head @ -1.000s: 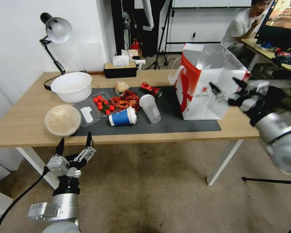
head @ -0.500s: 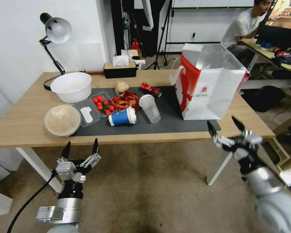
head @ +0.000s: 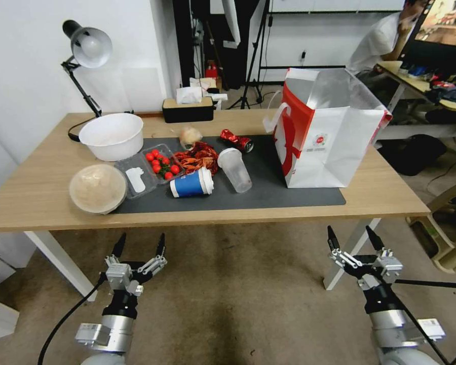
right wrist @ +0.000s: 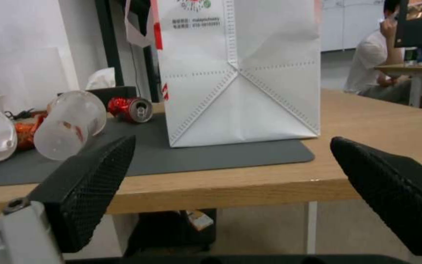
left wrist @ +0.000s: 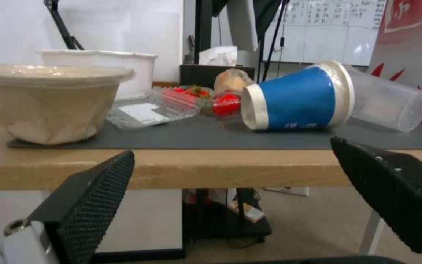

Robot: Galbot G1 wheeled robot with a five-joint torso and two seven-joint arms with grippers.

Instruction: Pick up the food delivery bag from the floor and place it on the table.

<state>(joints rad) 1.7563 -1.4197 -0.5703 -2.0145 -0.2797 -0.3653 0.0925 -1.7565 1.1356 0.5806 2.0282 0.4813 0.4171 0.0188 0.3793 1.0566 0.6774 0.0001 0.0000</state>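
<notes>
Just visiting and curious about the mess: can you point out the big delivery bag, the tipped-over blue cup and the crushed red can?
delivery bag [head: 334, 147], head view, white front panel.
blue cup [head: 190, 185], head view, blue side wall.
red can [right wrist: 132, 108], right wrist view, crumpled side beside its silver top.

Even, bright indoor light fills the room, with no hard-edged shadows. The head view bends straight lines toward its edges: the table [head: 35, 197] front curves and the walls lean. A soft dark patch lies on the floor [head: 248, 294] beneath the table. The foil lining of the food delivery bag [head: 324, 137] gives a pale sheen, and the white wall behind the desk lamp [head: 88, 48] is close to washed out. In both wrist views the near black fingers [left wrist: 93, 190] look soft, and the background is slightly hazy
</notes>
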